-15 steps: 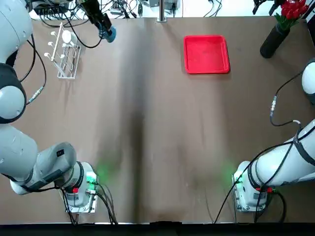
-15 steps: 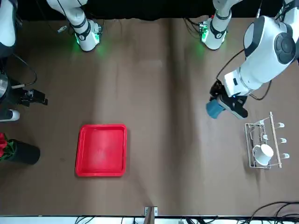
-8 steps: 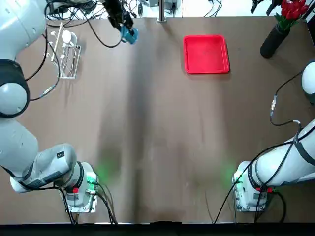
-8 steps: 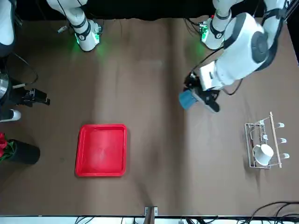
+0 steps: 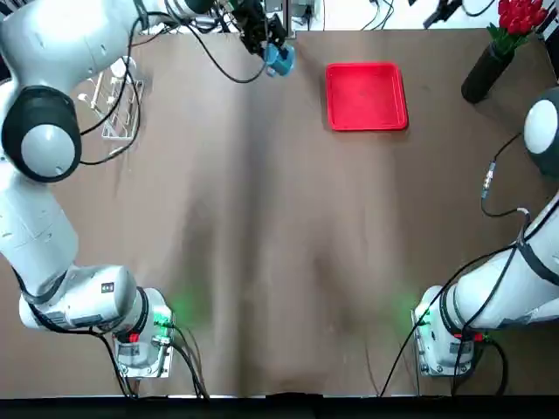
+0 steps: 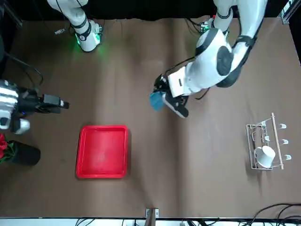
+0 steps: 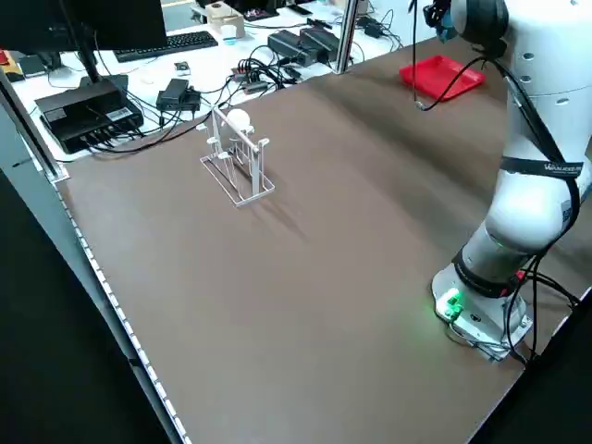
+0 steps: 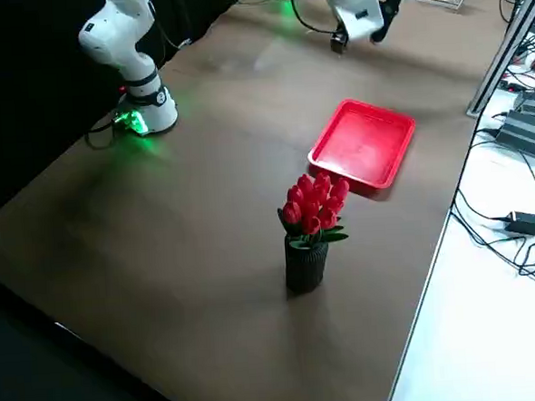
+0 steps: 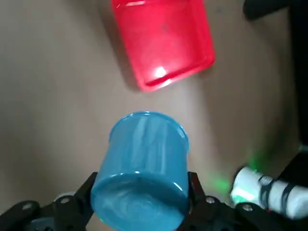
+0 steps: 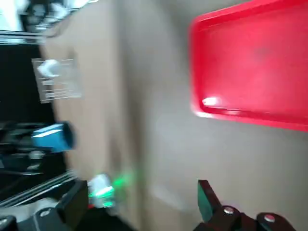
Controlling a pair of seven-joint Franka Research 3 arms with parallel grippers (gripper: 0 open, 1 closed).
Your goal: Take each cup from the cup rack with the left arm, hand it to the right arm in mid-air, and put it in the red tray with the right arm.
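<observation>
The small blue plastic cup (image 6: 155,100) is clamped on both sides by the black two-finger left gripper (image 9: 139,192), held in mid-air above the brown tabletop (image 5: 279,244), near the far edge and just to the left of the flat bright red square plastic tray (image 5: 366,95). The tray holds nothing. The small white wire cup rack (image 6: 265,146) with upright pegs stands well apart on the left side of the tabletop, and one white cup (image 6: 265,153) sits on it. That makes two cups: one blue in the gripper, one white on the rack.

The large white left arm (image 6: 211,66) reaches out from its base across the tabletop to carry the blue cup. The right gripper (image 6: 54,102) hovers over the right side, just beyond the tray's outer edge, pointing toward the blue cup; in the right wrist view its fingers (image 10: 209,202) stand wide apart with nothing between them, and the blue cup shows farther off.

A black vase of red tulips (image 8: 310,230) stands on the tabletop on the right side, near the tray. Between the blue cup and the right gripper there is only open space above the tray. Cables and black boxes (image 7: 88,106) lie on the white bench beyond the tabletop's far edge.
</observation>
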